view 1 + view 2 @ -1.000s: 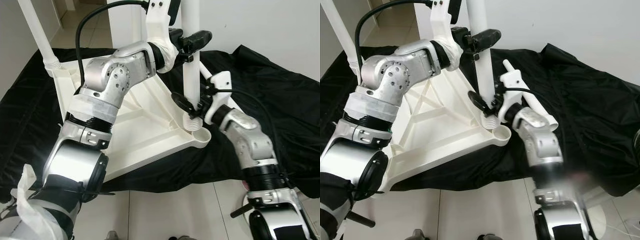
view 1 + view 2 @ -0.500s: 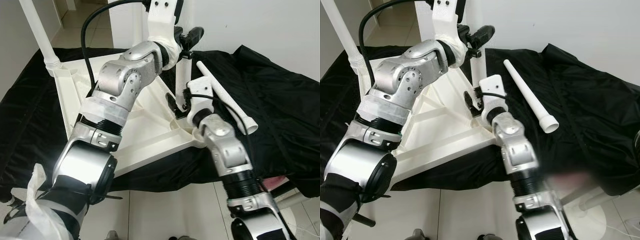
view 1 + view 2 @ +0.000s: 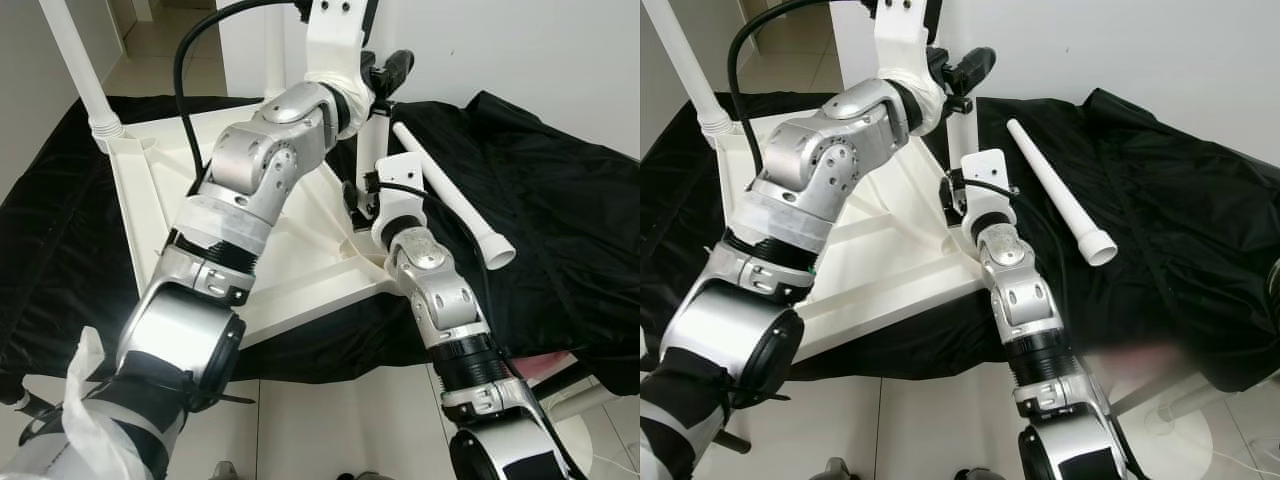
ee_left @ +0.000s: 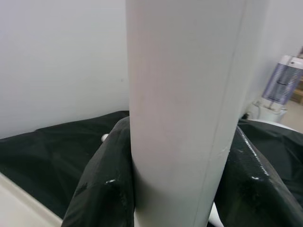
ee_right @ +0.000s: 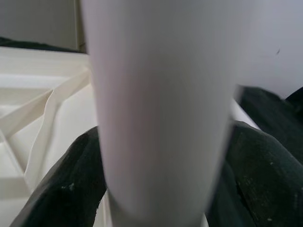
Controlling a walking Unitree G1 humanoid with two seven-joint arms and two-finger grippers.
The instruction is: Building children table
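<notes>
Left wrist view: unmarked white leg (image 4: 184,118) in left hand (image 4: 180,189).

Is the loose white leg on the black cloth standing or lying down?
Lying down: the loose white leg rests flat along the black cloth, beside the upturned tabletop.

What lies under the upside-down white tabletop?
A black cloth spreads under the tabletop and past its edges, over a work table. A loose leg lies on it. Anything beneath the tabletop's middle is hidden.

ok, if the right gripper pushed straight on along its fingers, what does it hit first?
The white table leg: it already sits between the right gripper fingers. Past that, probably the upturned white tabletop, though depth is unclear.
</notes>
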